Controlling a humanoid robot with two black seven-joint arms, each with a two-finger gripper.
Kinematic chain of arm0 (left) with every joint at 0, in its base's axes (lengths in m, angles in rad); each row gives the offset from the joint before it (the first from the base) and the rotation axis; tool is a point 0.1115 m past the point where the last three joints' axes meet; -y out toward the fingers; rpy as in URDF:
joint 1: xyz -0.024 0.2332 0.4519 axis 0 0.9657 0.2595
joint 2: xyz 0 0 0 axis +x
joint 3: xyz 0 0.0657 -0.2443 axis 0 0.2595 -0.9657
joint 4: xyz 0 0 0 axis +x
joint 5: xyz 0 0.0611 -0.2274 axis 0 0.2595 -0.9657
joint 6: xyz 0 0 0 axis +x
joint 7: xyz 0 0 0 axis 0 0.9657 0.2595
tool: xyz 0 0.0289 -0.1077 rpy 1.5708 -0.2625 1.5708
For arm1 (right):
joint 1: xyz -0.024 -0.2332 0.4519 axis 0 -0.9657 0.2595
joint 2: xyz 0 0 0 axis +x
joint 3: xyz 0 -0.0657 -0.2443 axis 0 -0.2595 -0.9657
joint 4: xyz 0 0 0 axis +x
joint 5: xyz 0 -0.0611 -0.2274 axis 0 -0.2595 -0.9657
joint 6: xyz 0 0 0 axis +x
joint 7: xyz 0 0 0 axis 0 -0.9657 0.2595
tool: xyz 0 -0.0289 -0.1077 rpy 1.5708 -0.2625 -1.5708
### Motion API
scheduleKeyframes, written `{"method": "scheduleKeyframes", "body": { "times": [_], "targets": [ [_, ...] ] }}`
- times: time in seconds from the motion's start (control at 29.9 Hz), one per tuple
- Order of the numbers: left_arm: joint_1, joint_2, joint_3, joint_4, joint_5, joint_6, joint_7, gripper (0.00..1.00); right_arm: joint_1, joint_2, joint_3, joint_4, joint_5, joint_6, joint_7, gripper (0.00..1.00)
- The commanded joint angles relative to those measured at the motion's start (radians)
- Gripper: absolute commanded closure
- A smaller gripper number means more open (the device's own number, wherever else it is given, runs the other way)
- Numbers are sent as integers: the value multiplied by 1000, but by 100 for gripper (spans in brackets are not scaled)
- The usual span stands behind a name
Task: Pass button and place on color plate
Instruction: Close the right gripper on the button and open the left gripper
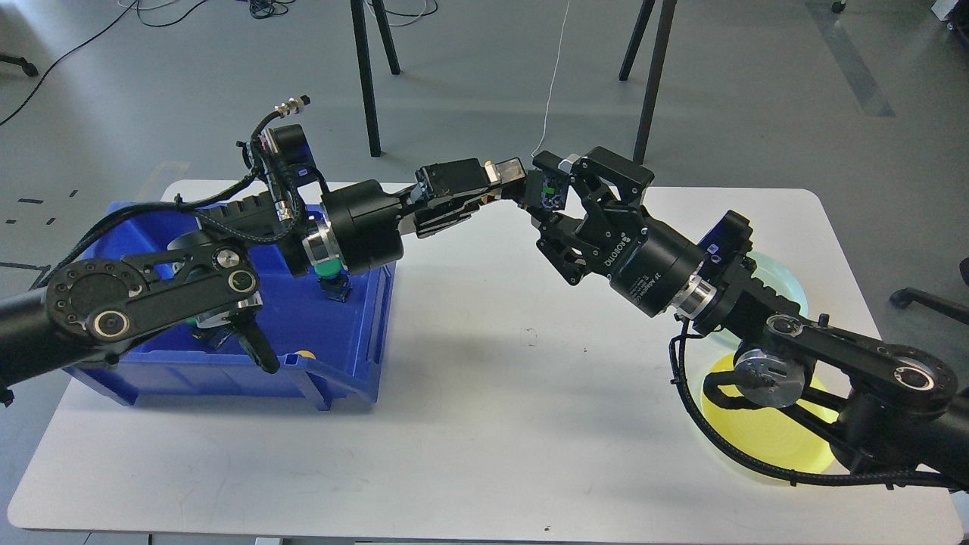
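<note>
Met above the table (pixel 484 363): left gripper (pixel 506 175) and right gripper (pixel 546 198) both clamped on one button (pixel 553 197); two plates (pixel 764 439).

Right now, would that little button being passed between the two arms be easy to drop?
Probably somewhat. The button looks small, hard and blocky, so it should stay stiff, but it offers little to grip. It is likely light, held in mid-air between the left end effector and right end effector.

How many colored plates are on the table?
2. A yellow plate sits at the table's right front, and a pale blue plate lies just behind it. The right arm covers much of both, so more may be hidden.
</note>
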Motion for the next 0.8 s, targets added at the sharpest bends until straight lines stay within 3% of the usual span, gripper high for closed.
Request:
{"method": "scheduleKeyframes", "body": {
  "times": [0.0, 0.17, 0.23, 0.33, 0.4, 0.53, 0.77],
  "targets": [
    [2, 1, 1, -1, 2, 0, 1, 83, 0, 5, 2, -1, -1, -3, 0, 77],
    [3, 1, 1, -2, 2, -1, 1, 82, 0, 8, 2, -1, -1, -27, 0, 84],
    [3, 1, 1, -2, 2, -1, 1, 77, 0, 10, 0, -1, -1, -27, 0, 85],
    [6, 1, -1, -2, 0, -1, 1, 58, -1, 8, 0, -1, -1, -27, 0, 87],
    [6, 1, -1, -2, -1, -1, 1, 34, -3, 8, 0, -1, -1, -27, 0, 89],
    [8, 0, -2, -2, -3, -7, 1, 23, -3, 5, 0, 0, 1, -26, 0, 92],
    [8, 3, -4, -2, -4, -7, 1, 17, -42, -24, 11, 12, 4, -26, 0, 93]
  ]
}}
